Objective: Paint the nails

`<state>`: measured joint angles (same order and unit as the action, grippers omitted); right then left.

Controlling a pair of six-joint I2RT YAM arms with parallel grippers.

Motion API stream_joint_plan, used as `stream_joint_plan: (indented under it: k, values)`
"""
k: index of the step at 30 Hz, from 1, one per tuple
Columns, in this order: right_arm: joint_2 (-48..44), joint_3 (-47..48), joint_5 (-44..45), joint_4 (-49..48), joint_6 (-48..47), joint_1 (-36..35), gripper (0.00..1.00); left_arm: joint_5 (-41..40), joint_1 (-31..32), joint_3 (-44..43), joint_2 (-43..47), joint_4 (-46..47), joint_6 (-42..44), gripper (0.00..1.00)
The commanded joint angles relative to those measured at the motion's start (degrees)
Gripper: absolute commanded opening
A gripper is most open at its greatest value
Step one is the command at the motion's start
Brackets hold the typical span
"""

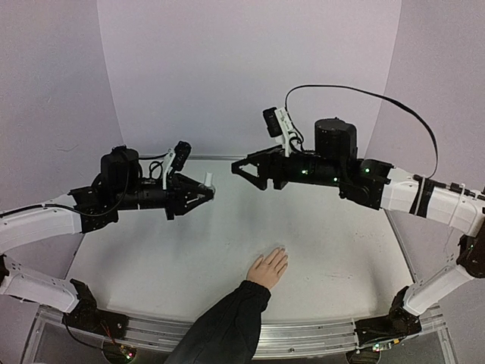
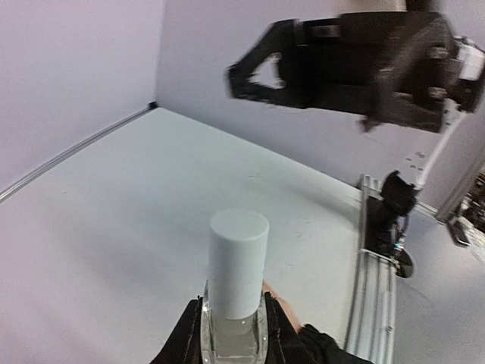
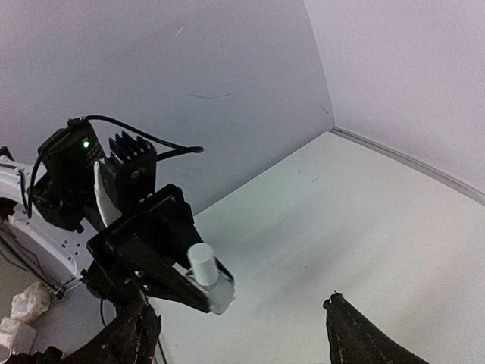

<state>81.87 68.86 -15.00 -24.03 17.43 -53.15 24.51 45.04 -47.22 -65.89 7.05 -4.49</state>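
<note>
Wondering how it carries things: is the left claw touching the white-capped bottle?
Touching. Left wrist view: the left claw clamps the bottle, fingers pressing both its sides.

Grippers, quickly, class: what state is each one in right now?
Left gripper: closed on the white-capped bottle.
Right gripper: jaws open, holding nothing.

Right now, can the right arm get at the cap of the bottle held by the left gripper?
Probably yes. The right gripper is open, facing the white cap of the bottle across clear air; the human hand lies lower on the table.
</note>
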Motion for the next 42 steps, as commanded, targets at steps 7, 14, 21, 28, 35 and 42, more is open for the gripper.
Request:
stream_joint_plan:
  k: [7,14,21,28,35,42]
  values:
    - [5.16,0.79,-37.59,-14.49,1.61,1.12,0.68,32.29,0.17,-6.53,-2.69,2.05,-7.84,0.00]
    - [7.35,1.90,-39.52,-17.21,3.77,1.07,0.52,34.17,1.01,-7.08,-3.66,2.10,-7.94,0.00]
    - [9.29,3.36,-42.33,-18.53,5.00,1.03,0.37,35.32,1.26,-7.75,-4.85,2.10,-7.99,0.00]
    - [9.98,3.48,-43.64,-19.30,5.31,1.03,0.30,35.48,1.27,-8.11,-5.42,2.12,-7.82,0.00]
    - [9.41,2.47,-42.94,-19.47,5.19,0.92,0.06,32.13,1.20,-7.77,-4.97,2.18,-7.19,0.00]
    - [8.08,-1.16,-36.20,-18.33,3.83,-0.59,0.00,10.55,1.02,-6.02,-1.58,2.09,-3.47,0.00]
